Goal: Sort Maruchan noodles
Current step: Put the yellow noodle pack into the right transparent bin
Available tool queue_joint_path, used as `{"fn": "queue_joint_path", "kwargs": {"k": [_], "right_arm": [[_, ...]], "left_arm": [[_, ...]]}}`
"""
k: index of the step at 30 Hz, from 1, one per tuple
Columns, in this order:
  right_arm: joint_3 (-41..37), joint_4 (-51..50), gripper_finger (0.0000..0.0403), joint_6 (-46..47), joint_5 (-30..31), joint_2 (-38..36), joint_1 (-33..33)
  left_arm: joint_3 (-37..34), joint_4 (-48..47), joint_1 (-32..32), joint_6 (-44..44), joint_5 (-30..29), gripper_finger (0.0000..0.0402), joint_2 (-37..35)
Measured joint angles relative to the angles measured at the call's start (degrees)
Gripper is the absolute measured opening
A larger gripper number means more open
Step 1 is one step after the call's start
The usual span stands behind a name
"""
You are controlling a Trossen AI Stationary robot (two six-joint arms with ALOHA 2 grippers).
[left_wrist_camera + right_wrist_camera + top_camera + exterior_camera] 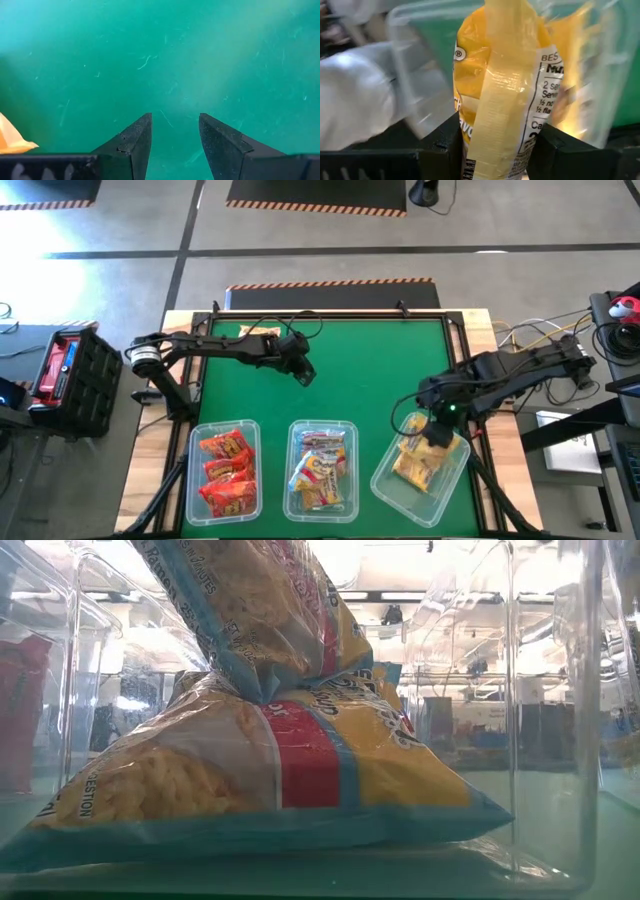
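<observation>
- Right gripper (492,150): over the right-hand clear tub (385,480), jaws clamped on a yellow noodle packet (505,85). The packet stands between the two fingers and rises beyond their tips, its back seam and printed panel facing the wrist camera.
- Held yellow packet, high view (412,425): sits at the tub's far end, just beneath the gripper (437,432); more yellow packets (420,468) lie in the tub on the near side of the jaws.
- Left gripper (175,135): over bare green mat (200,60) near the table's far side, jaws apart with nothing between them. An orange packet corner (12,140) shows to one side of the fingers, clear of them.
- Left gripper, high view (303,370): an orange packet (258,331) lies beyond it near the mat's far edge, not touching.
- Left-hand tub (190,480): red/orange packets (225,470), well apart from both jaws.
- Middle tub (293,480): yellow-pink packets (322,470), between the two grippers' positions, untouched. The low view shows two of them (260,780) through the clear wall, one leaning tilted on the other.
</observation>
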Motion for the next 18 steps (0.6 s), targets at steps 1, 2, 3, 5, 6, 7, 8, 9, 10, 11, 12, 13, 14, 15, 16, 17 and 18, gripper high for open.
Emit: {"fn": "queue_joint_path", "kwargs": {"k": [1, 2, 3, 5, 6, 7, 8, 9, 10, 11, 12, 13, 14, 15, 16, 17, 18], "right_arm": [[-0.23, -0.59, 0.0144, -0.81, 1.75, 0.06, 0.0], [-0.51, -1.35, 0.0144, -1.72, 3.06, 0.14, -0.04], [-0.92, -1.9, 0.0144, -2.35, 3.85, 0.27, -0.04], [-1.81, -1.79, 0.0144, -3.34, 3.89, 0.31, -0.02], [-2.29, -1.43, 0.0144, -3.66, 3.66, 0.31, 0.0], [-2.75, -1.29, 0.0144, -4.17, 3.46, 0.33, 0.0], [-3.16, -1.2, 0.0144, -4.63, 3.44, 0.42, 0.0], [-3.5, -1.16, 0.0144, -5.2, 3.44, 0.44, 0.0], [-3.89, -1.12, 0.0144, -5.98, 3.44, 0.44, 0.0], [-4.17, -1.18, 0.0144, -6.41, 3.5, 0.44, 0.0], [-4.32, -1.18, 0.0144, -7.03, 3.5, 0.46, 0.0], [-4.44, -1.14, 0.0144, -7.72, 3.53, 0.46, 0.0], [-4.48, -1.16, 0.0144, -8.47, 3.61, 0.46, 0.0], [-4.48, -1.16, 0.0146, -9.17, 3.78, 0.46, 0.0], [-4.48, -1.17, 0.015, -9.52, 3.85, 0.46, -0.01], [-4.48, -1.2, 0.0155, -9.88, 3.93, 0.46, -0.01], [-4.48, -1.2, 0.0161, -10.48, 3.96, 0.46, -0.02]], "left_arm": [[0.0, 0.0, 0.0, -0.98, -0.09, 0.0146, 0.0], [0.0, 0.05, 0.02, -1.81, -0.1, 0.0146, 0.0], [0.0, 0.11, 0.0, -2.61, -0.12, 0.0146, 0.0], [0.0, 0.17, -0.01, -3.88, -0.16, 0.0146, 0.0], [0.0, 0.16, -0.04, -4.26, -0.17, 0.0146, 0.0], [0.0, 0.17, -0.04, -4.66, -0.23, 0.0146, 0.0], [0.0, 0.15, -0.04, -5.04, -0.26, 0.0146, 0.0], [0.0, 0.15, -0.04, -5.32, -0.27, 0.0146, 0.0], [0.0, 0.14, -0.07, -5.62, -0.28, 0.0146, 0.0], [0.0, 0.15, -0.09, -6.02, -0.29, 0.0146, 0.0], [0.0, 0.13, -0.11, -6.52, -0.29, 0.0146, 0.0], [0.0, 0.06, -0.15, -6.78, -0.15, 0.0146, 0.0], [0.0, 0.0, -0.17, -6.83, 0.25, 0.0146, 0.0], [0.0, 0.02, -0.22, -6.79, 0.49, 0.0146, 0.0], [0.0, 0.06, -0.22, -6.77, 1.0, 0.0146, 0.0], [0.0, 0.07, -0.24, -6.78, 1.23, 0.0146, 0.0], [0.0, 0.13, -0.24, -6.76, 1.24, 0.0146, 0.0]]}}
